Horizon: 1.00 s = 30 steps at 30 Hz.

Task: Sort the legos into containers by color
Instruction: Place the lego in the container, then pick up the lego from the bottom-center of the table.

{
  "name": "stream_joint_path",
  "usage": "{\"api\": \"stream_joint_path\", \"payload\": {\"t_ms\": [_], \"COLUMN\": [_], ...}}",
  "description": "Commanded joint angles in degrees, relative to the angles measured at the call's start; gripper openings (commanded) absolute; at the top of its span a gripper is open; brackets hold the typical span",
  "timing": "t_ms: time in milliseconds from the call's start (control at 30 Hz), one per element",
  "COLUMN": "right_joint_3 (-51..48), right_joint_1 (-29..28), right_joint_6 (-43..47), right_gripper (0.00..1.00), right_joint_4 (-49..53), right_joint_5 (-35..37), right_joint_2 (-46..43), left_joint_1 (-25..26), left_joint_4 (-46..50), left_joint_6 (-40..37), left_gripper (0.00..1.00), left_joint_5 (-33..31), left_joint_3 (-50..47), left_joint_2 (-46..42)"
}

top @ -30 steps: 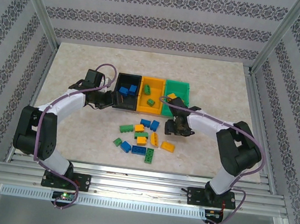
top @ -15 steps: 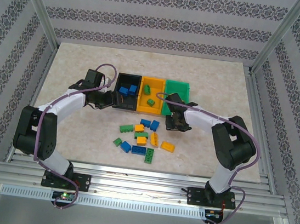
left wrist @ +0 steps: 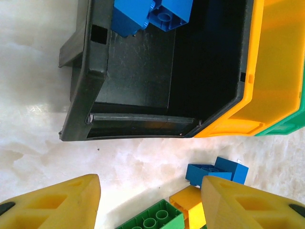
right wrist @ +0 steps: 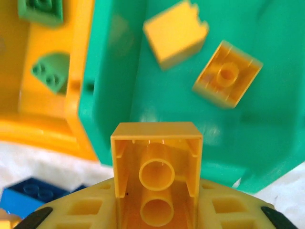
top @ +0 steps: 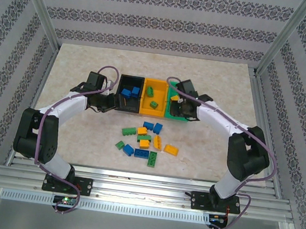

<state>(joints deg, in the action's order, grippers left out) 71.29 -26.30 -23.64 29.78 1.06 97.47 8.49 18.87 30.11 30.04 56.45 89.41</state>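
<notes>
Over the green bin (right wrist: 267, 124), the right gripper (right wrist: 156, 210) is clamped on a yellow-orange brick (right wrist: 156, 143). The brick's hollow underside faces the wrist camera, with two round tubes showing inside a squarish shell. Two more yellow-orange bricks (right wrist: 175, 33) lie apart on that bin's floor, one of them hollow side up. The neighbouring orange bin (right wrist: 24, 100) holds green bricks (right wrist: 50, 71).

The three bins stand touching in a row near the middle of the tabletop (top: 81, 60), a little toward its far edge — black on the left, orange between, green on the right. Blue bricks (left wrist: 152, 14) sit around the middle of the black bin (left wrist: 138, 71). The left gripper (left wrist: 150, 186) hangs just outside that bin's near wall, its yellow fingers (left wrist: 62, 202) spread with nothing between them. Loose bricks (top: 145, 143) in blue, green and yellow-orange lie scattered between the bins and the near edge.
</notes>
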Motion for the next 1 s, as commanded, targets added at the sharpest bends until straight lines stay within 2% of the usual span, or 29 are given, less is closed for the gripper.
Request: {"api": "stream_joint_path", "payload": {"t_ms": [0,67,133,367,633,967], "right_joint_3": [5.4,8.8,10.7,5.2,-8.1,-13.2], "right_joint_1": [1.9,2.3,2.2,-0.9,-9.6,-17.3], "right_joint_6": [2.0,2.6,2.9,2.6,-0.3,-5.7], "right_gripper": [0.42,0.52,0.56,0.57,0.57,0.56], "right_joint_4": [-0.1,0.8,1.4,1.9,1.4,-0.1], "right_joint_5": [-0.3,0.3,-0.2,-1.6,-5.4,-7.6], "right_joint_2": [4.0,6.2,7.3,3.9,-3.3,-2.4], "left_joint_1": [-0.7,-0.7,-0.7,-0.7,-0.7,-0.7], "left_joint_4": [-2.7,-3.2,-2.9,-3.0,-3.7,-4.8], "left_joint_6": [1.3,1.8,1.9,1.5,1.7,2.0], "left_gripper": [0.58,0.58,0.58,0.58,0.58,0.58], "left_joint_5": [1.6,1.6,1.6,1.4,1.5,2.2], "left_joint_3": [-1.0,-1.2,-1.2,-1.3,-0.9,-2.2], "left_joint_2": [-0.6,-0.8,-1.0,-1.1,0.7,-0.1]}}
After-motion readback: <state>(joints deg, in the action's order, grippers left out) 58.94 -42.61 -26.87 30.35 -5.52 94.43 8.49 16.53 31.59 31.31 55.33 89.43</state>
